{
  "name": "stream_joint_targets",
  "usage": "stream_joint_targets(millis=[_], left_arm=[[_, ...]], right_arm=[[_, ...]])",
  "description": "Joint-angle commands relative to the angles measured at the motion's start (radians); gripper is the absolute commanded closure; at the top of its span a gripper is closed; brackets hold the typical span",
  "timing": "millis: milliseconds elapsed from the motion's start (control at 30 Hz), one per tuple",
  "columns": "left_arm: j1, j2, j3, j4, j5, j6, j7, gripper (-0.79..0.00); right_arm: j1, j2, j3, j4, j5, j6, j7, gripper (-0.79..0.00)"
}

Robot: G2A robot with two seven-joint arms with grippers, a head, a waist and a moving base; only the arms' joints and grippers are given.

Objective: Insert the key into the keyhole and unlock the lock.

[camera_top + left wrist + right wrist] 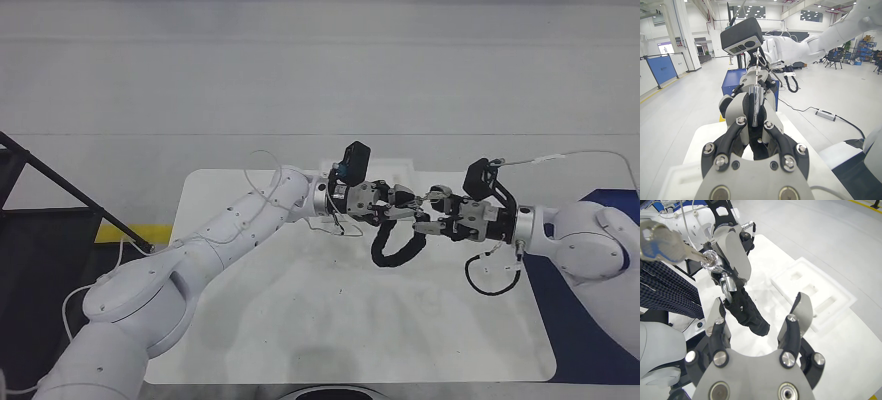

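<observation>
**A:** So, from the left: what's the left gripper doing?

**B:** It's clenched on the shiny chrome cylinder lock, holding it up off the white rounded table. I'd guess that is why the black sleeved cable loop can hang free toward 6 o'clock in the top view.

**A:** Why is the lock turned that way?

**B:** The keyhole faces 3 o'clock, straight at the other arm. That looks deliberate, so the second arm can work end-on while the first braces the lock body against twisting.

**A:** And the key?

**B:** The flat silver metal key has its blade in the keyhole and its head sticking out. Insertion looks done; I can't tell whether it has been turned.

**A:** What about the right side?

**B:** The right gripper sits at 3 o'clock of the lock, fingers spread, gripping nothing. The key stands outside its gap. Unlocking would probably mean closing on the key's head and rotating. A white foam tray with rectangular recesses lies on the table beyond.
</observation>
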Motion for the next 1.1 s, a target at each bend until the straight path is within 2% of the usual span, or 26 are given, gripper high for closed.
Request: stream_joint_targets(millis=[0, 433, 633, 733, 900, 1067], left_arm=[[0.003, -0.001, -0.009, -0.001, 0.006, 0.000, 0.000, 0.000], [0.034, -0.001, -0.089, 0.004, 0.045, 0.005, 0.005, 0.000], [0.046, 0.012, -0.137, 0.035, 0.111, 0.044, 0.014, 0.000], [0.056, 0.024, -0.156, 0.057, 0.154, 0.066, -0.030, 0.000], [0.081, 0.047, -0.183, 0.093, 0.205, 0.110, -0.187, 0.000], [0.121, 0.066, -0.210, 0.093, 0.191, 0.104, -0.336, 0.000]], right_arm=[[0.003, -0.002, 0.000, -0.001, -0.005, -0.005, 0.004, 0.000], [0.002, -0.011, 0.021, -0.005, -0.032, -0.057, 0.022, 0.000], [-0.004, -0.008, 0.035, 0.004, -0.077, -0.040, 0.078, 0.000], [-0.006, -0.006, 0.042, 0.005, -0.119, -0.033, 0.106, 0.000], [-0.008, -0.007, 0.035, 0.009, -0.202, -0.021, 0.154, 0.000], [0.004, -0.017, -0.010, 0.006, -0.267, -0.012, 0.201, 0.000]])
